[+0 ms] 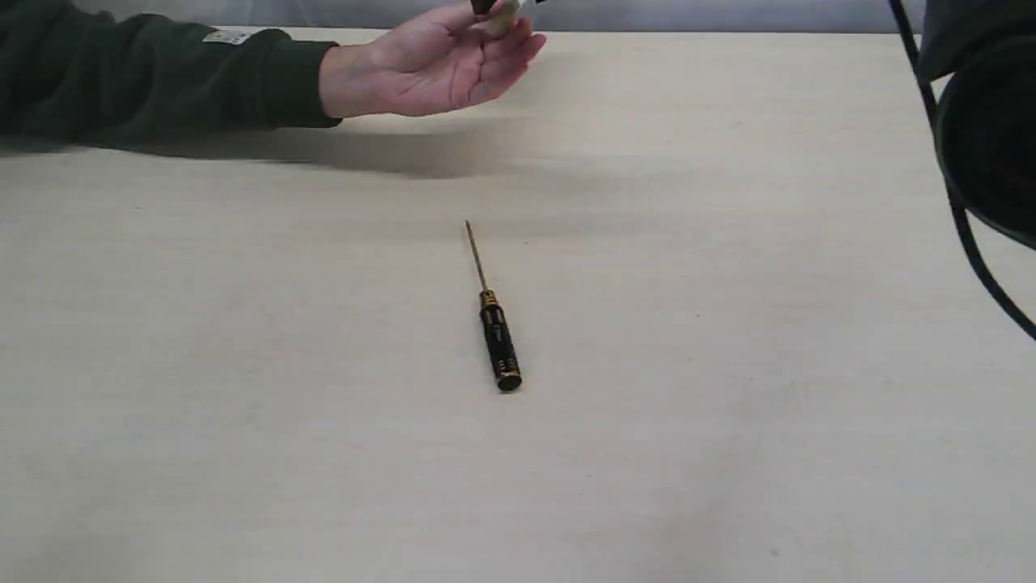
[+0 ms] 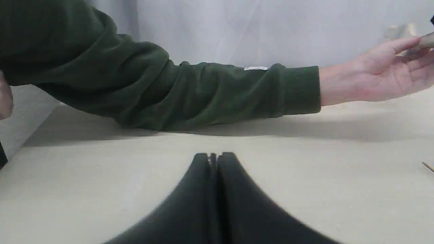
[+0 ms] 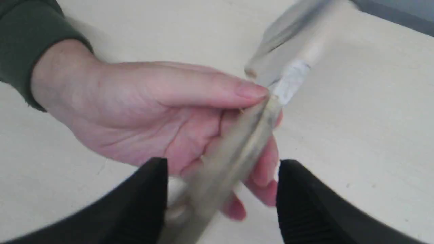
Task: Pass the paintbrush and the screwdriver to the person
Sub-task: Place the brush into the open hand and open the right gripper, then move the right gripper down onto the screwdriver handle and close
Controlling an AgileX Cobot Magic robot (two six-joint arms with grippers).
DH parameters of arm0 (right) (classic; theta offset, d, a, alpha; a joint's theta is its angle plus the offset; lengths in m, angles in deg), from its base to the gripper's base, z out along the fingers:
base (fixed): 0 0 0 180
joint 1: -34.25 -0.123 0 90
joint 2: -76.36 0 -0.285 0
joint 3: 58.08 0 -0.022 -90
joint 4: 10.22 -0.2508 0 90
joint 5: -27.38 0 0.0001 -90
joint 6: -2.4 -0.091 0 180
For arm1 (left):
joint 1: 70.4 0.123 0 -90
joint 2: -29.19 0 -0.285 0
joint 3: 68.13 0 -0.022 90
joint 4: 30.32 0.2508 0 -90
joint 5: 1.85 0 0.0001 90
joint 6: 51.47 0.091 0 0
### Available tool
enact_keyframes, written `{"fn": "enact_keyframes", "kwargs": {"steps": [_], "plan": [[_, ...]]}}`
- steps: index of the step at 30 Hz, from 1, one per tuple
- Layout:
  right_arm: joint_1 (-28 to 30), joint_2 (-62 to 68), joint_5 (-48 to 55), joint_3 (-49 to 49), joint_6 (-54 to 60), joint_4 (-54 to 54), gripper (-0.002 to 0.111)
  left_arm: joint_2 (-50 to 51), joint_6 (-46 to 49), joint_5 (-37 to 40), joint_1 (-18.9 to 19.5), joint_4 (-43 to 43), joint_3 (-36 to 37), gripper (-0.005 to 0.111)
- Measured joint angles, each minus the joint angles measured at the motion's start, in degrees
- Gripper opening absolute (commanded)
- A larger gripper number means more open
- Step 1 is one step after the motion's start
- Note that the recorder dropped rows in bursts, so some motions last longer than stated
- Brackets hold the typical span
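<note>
Your right hand (image 3: 222, 166) stands half open around the paintbrush (image 3: 234, 152), which may slide off the person's loose palm (image 3: 145, 112) onto the counter (image 3: 356, 118).

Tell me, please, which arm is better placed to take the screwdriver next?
Probably left: the left gripper is empty, well above the table, with the screwdriver just in view. The right gripper stands open at the person's hand around the paintbrush.

Matte black right pincer (image 3: 223, 164) with ribbed pads (image 3: 295, 210).

One paintbrush (image 3: 237, 145), one screwdriver (image 1: 495, 328), one person (image 1: 437, 69), one table (image 1: 728, 421), two pairs of fingers (image 2: 200, 193).
</note>
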Motion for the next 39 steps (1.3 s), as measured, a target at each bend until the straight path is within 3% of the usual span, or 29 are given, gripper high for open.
{"fn": "enact_keyframes", "kwargs": {"steps": [9, 16, 22, 32, 39], "plan": [[0.0, -7.0, -0.5, 11.3, 1.3, 0.0, 0.052, 0.0, 0.0, 0.0, 0.0, 0.0, 0.0, 0.000], [0.0, -18.7, -9.7, 30.9, 2.6, -0.5, 0.052, 0.0, 0.0, 0.0, 0.0, 0.0, 0.0, 0.000], [0.0, -22.7, -11.4, 42.3, 6.3, -5.6, 0.052, 0.0, 0.0, 0.0, 0.0, 0.0, 0.0, 0.000], [-0.6, -20.0, -14.4, 48.1, 10.7, -12.8, 0.052, 0.0, 0.0, 0.0, 0.0, 0.0, 0.0, 0.000], [-5.1, -14.6, -16.0, 48.1, 12.0, -13.0, 0.052, 0.0, 0.0, 0.0, 0.0, 0.0, 0.0, 0.000]]}}
